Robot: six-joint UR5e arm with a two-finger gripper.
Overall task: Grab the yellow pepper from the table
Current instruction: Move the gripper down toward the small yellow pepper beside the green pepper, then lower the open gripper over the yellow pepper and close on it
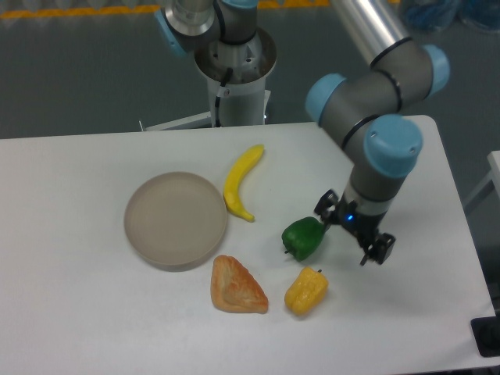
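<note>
My worry is the green pepper (304, 237): it sits just beside my pincer (356, 232), between it and the tabletop's (78, 312) middle, so a careless descent could knock it or grab the wrong one. The yellow pepper (306, 291) lies nearer the front edge, below and to the side of the pincer, apart from it (untouched). The fingers look spread and hold nothing.

banana (241, 181) right of plate (176, 219) — pastry (237, 286) left of pepper (306, 291)
</note>
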